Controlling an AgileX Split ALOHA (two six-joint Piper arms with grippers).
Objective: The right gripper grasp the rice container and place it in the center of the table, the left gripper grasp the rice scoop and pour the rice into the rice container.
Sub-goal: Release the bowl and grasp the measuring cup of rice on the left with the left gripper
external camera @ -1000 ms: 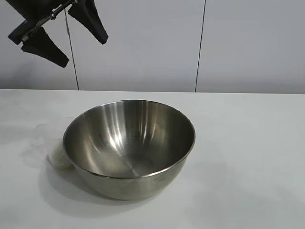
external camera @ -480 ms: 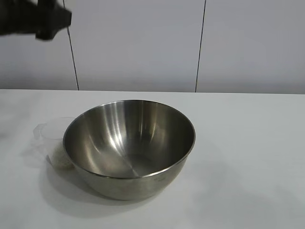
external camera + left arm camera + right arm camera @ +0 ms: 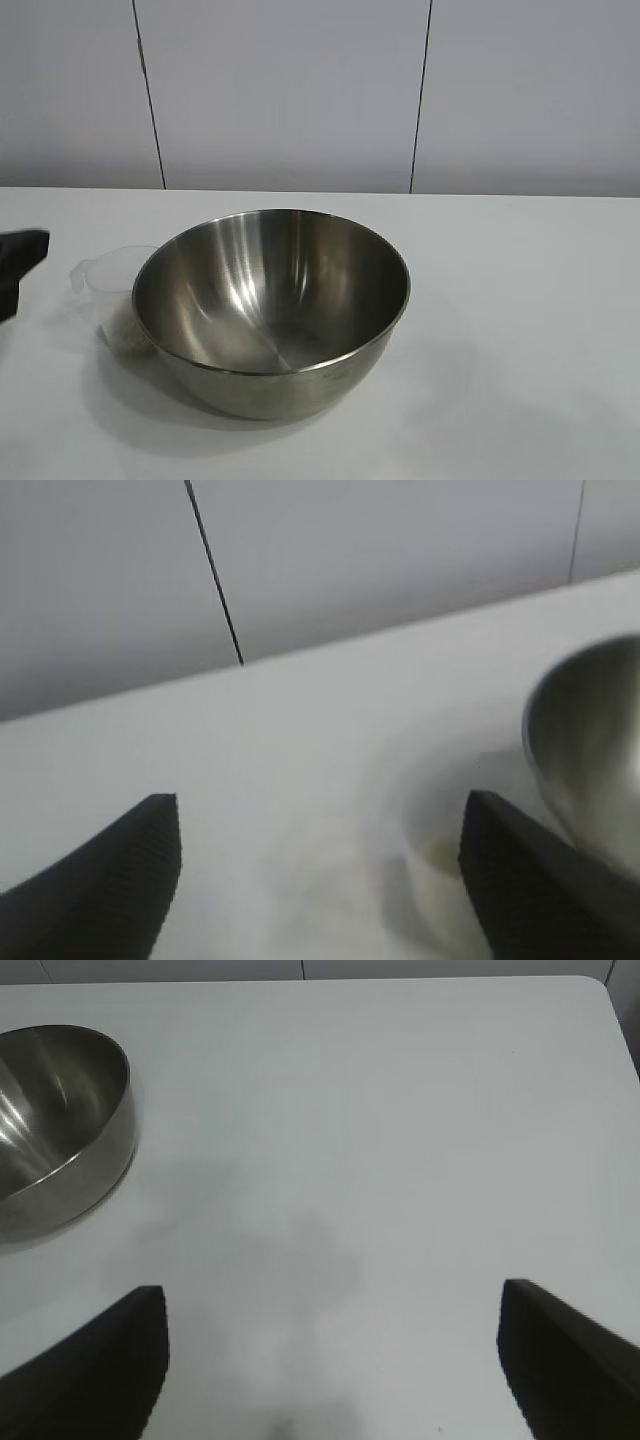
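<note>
In the exterior view the rice container [image 3: 271, 308] sits on the white surface [image 3: 520, 300], a little left of the middle, apparently empty. The rice scoop [image 3: 112, 295] stands upright just beside its left wall, partly hidden behind it, with a little rice [image 3: 128, 337] in the bottom. The left claw [image 3: 18, 270] shows only as a dark tip at the left edge, low over the surface, so the scoop lies toward the bowl from it and this arm is much the nearer one. In the left wrist view the claw [image 3: 320, 880] is spread wide and holds nothing; the scoop [image 3: 440, 880] lies ahead between the fingers, toward the finger nearer the bowl [image 3: 590, 750], so closing in probably needs a short advance without knocking the steel wall. In the right wrist view the right claw [image 3: 335, 1360] is also spread and empty, hovering over bare surface, with the bowl [image 3: 60, 1120] well apart.
</note>
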